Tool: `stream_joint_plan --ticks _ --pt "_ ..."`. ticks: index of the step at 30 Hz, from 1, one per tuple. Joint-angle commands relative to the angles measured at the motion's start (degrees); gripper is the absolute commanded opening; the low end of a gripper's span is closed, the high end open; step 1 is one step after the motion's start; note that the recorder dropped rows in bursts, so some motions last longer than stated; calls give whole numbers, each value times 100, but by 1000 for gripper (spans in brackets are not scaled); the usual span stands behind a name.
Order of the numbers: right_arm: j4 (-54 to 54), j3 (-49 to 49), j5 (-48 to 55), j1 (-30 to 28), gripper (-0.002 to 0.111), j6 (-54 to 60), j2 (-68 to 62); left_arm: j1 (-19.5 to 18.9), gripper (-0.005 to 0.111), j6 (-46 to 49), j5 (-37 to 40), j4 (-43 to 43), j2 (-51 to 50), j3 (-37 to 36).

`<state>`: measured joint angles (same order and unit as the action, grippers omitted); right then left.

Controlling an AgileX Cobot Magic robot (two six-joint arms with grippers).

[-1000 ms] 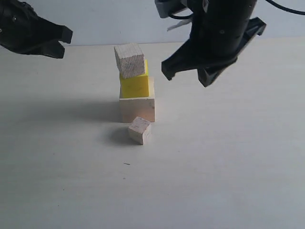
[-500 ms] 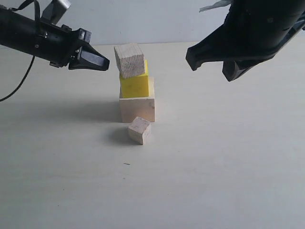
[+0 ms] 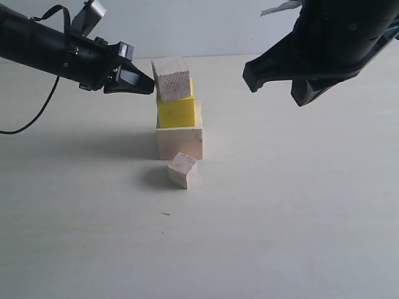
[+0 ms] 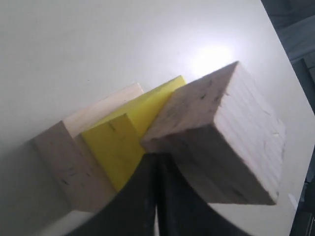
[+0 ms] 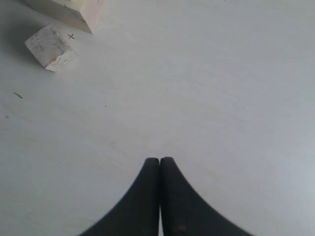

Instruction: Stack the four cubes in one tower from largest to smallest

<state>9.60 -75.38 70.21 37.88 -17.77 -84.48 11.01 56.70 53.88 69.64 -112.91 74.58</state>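
Left gripper (image 3: 147, 85), jaws together, sits right at the skewed top cube (image 3: 172, 78). Right gripper (image 5: 159, 163), also closed, hangs well aside.

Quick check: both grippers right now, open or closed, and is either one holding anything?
Left gripper: closed, holding nothing, tip at the side of the top wooden cube.
Right gripper: closed, holding nothing.
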Motion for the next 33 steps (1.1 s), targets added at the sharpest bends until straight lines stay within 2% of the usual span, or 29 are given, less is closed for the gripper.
stream_joint_plan --ticks 1,33 --pt "43 29 -24 9 0 -32 66 32 0 30 -174 205 4 27" --pt "-59 29 -24 9 0 -31 66 32 0 413 -339 685 -137 93"
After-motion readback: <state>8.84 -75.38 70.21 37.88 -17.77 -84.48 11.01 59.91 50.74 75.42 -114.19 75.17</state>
